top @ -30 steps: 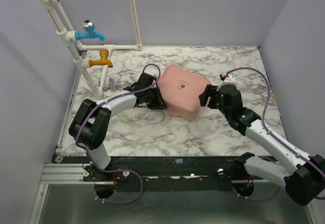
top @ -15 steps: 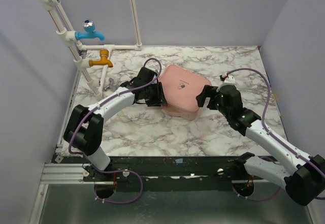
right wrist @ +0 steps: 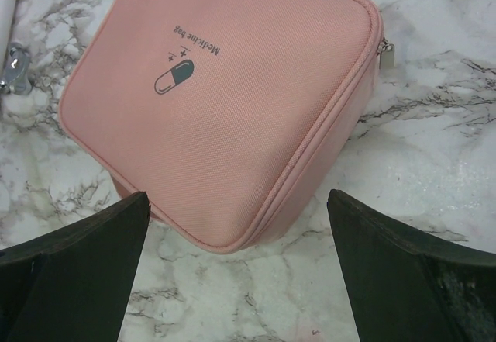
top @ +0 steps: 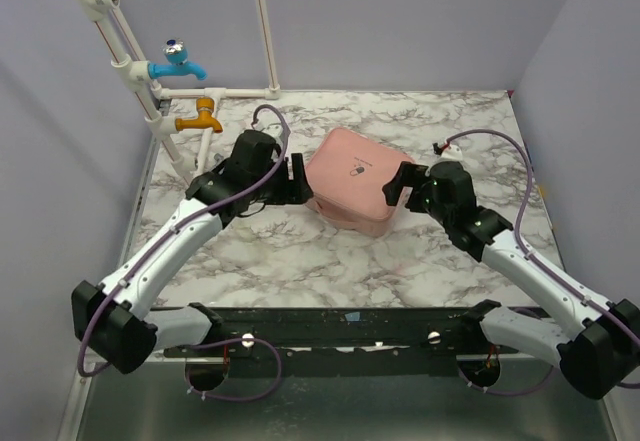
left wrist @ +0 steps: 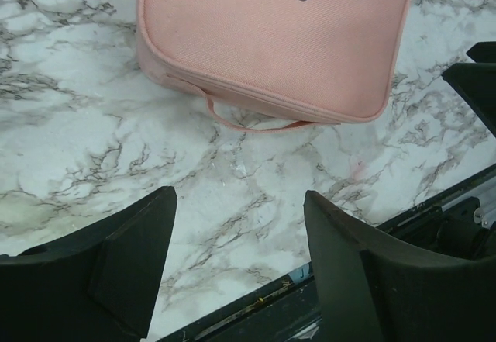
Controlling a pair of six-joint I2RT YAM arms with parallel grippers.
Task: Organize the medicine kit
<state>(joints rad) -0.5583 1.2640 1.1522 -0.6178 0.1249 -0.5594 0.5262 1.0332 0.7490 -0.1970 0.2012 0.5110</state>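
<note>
At the near edge of the white marble-patterned counter (top: pixel 300 256), the two arms were reaching inward from their bases. The left pincer (top: pixel 302 185) (left wrist: pixel 238 198) was open, with its two black fingers (left wrist: pixel 128 268) spread wide and nothing between them. It stood just beside the left side of the kit, apart from it. The right pincer (top: pixel 394 187) (right wrist: pixel 236 198) was also open and held nothing. It was very near the right side of the kit, and I could not tell if it touched it.

Between the two pincers lay the pale pink soft rectangular medicine kit (top: pixel 352 186) (left wrist: pixel 271 39) (right wrist: pixel 225 101). It sat about in the middle of the counter, turned at an angle to the edges. It was zipped shut, with the lid up showing a small grey pill logo (right wrist: pixel 173 76) and the words "Medicine bag". A thin pink carry loop (left wrist: pixel 248 122) hung from its side onto the counter, and a small metal zip puller (right wrist: pixel 387 53) showed at one corner.

At the far left corner stood white plastic pipes (top: pixel 150 96) with an orange tap (top: pixel 200 118) and, above it, a blue tap (top: pixel 178 62).
</note>
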